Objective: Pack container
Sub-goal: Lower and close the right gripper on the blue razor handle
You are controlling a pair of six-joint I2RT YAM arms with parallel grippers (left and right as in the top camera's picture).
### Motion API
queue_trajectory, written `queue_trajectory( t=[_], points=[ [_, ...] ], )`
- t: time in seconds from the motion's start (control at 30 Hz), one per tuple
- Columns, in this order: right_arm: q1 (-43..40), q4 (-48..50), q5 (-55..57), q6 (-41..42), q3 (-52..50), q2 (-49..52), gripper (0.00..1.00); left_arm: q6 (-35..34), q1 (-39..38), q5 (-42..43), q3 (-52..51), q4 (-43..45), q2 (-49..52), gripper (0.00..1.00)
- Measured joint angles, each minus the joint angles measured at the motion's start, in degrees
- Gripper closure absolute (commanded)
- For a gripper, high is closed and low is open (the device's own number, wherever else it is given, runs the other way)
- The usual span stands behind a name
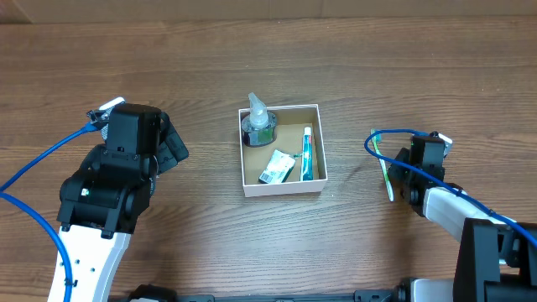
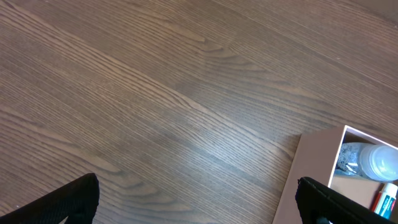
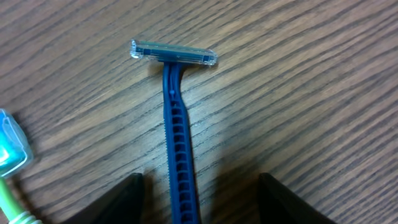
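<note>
The left gripper [image 1: 174, 149] hangs wide open, holding nothing, left of the container [image 1: 281, 187], which stands in the middle of the table [image 1: 210, 239]. The right gripper [image 1: 396, 173] is open, its fingers [image 3: 127, 202] on both sides of a blue razor [image 3: 176, 130].

Robot lab: blue-cabled arms [image 1: 105, 197] on a wood-grain table [image 1: 268, 252].

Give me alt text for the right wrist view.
A blue disposable razor lies flat on the wood table, head away from the camera, handle between the open fingers of the right gripper. A green toothbrush with a clear cap shows at the left edge.
</note>
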Motion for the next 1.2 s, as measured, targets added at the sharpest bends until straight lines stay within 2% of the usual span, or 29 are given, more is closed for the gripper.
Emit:
queue_trajectory(
  t=[0.1, 0.2, 0.43, 0.67, 0.73, 1.0, 1.2],
  points=[
    [0.0, 0.0, 0.3, -0.1, 0.0, 0.1, 0.66, 0.0, 0.0, 0.0, 0.0, 0.0, 0.0, 0.0],
    [0.0, -0.1, 0.4, 0.0, 0.0, 0.2, 0.67, 0.0, 0.0, 0.0, 0.0, 0.0, 0.0, 0.0],
    [0.0, -4.1, -0.3, 0.6, 1.8, 0.2, 0.87, 0.0, 0.0, 0.0, 0.0, 0.0, 0.0, 0.0],
    [0.0, -8.5, -0.8, 1.0, 4.1, 0.5, 0.87, 0.0, 0.0, 0.0, 0.0, 0.0, 0.0, 0.0],
    [-0.1, -10.0, -1.0, 1.0, 4.7, 0.5, 0.9, 0.0, 0.0, 0.0, 0.0, 0.0, 0.0, 0.0],
    [0.0, -22.8, -2.0, 1.3, 11.6, 0.5, 0.93, 0.0, 0.0, 0.0, 0.0, 0.0, 0.0, 0.0],
    [0.0, -28.8, -2.1, 1.4, 17.6, -1.9, 0.92, 0.0, 0.0, 0.0, 0.0, 0.0, 0.0, 0.0]
  ],
)
